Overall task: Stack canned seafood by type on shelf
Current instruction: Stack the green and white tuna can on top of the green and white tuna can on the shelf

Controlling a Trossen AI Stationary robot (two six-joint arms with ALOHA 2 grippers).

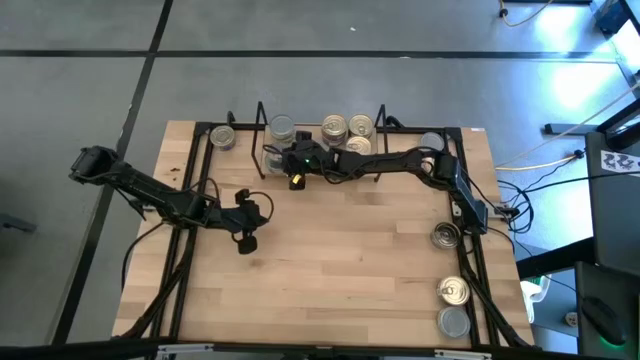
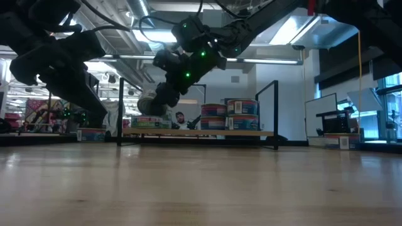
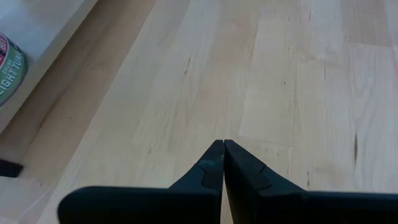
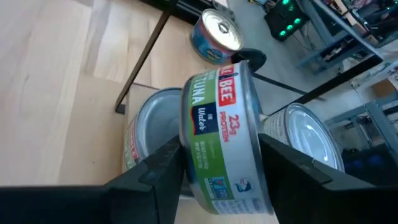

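The shelf (image 2: 251, 132) stands at the table's far edge. On it are blue tins with gold tops (image 1: 334, 128), some of them stacked (image 2: 242, 113), and at its left end green-labelled tins with grey tops (image 4: 149, 124). My right gripper (image 4: 219, 146) reaches in from the right to that left end (image 1: 282, 160). It holds a green-labelled tuna can (image 4: 217, 130) just above the grey-topped tins. My left gripper (image 3: 224, 146) is shut with nothing in it, above bare tabletop at mid-left (image 1: 247, 243). My right gripper pinches the tuna can between its two fingers, one on each flat end (image 4: 188, 158). The label wall faces the wrist camera. The fingers come slanting down from the table's right side. The can sits tilted on edge (image 2: 152, 100) over the green stack; I cannot tell whether its lower rim touches it.
A blue gold-topped tin (image 1: 222, 137) sits just left of the shelf's black wire end frame (image 4: 140, 62). Four more tins lie along the table's right edge (image 1: 445, 235), (image 1: 454, 290), (image 1: 454, 321). The middle and near tabletop (image 1: 340, 260) is bare wood.
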